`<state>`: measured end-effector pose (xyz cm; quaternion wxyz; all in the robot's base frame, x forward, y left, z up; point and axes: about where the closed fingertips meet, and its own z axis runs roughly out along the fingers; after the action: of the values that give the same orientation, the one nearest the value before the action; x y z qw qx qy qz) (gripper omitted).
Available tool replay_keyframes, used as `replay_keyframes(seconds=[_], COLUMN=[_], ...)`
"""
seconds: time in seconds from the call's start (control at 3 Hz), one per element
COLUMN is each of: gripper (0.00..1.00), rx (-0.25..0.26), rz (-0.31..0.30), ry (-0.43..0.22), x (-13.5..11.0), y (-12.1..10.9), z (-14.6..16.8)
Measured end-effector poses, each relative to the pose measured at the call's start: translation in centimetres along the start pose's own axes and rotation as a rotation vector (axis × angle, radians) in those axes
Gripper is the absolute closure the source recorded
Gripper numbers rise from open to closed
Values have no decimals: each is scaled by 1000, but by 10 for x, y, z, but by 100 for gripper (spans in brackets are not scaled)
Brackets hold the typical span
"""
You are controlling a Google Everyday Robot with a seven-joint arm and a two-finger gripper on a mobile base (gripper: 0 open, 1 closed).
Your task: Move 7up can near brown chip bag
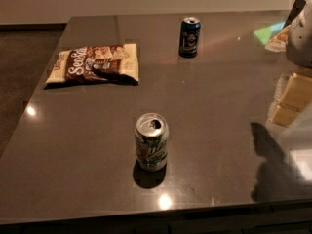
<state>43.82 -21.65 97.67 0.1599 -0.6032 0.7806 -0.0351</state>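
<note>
Across the dark tabletop [214,106], spotting the 7up can [151,141] standing upright by the front edge, well apart from the brown chip bag [92,64] lying toward the far left corner. Seeing the gripper [301,33] hanging by the far right corner, so probably needing to swing left and frontward; not managing to tell wide from narrow tbh.

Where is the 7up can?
In the camera view, the 7up can stands upright mid-front on the table, apart from the brown chip bag back-left; the hand is far right.
</note>
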Motion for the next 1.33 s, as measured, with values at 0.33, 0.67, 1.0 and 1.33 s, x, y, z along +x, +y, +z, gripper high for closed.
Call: replay_keyframes(seconds=[0.33, 0.67, 1.0, 1.33], gripper=[0, 0, 0, 0], rx=[0, -8, -26, -56], rz=[0, 6, -13, -53], ry=[0, -22, -90, -188], x=[0, -4, -29, -61], y=[0, -6, -7, 6], z=[0, -1, 10, 25])
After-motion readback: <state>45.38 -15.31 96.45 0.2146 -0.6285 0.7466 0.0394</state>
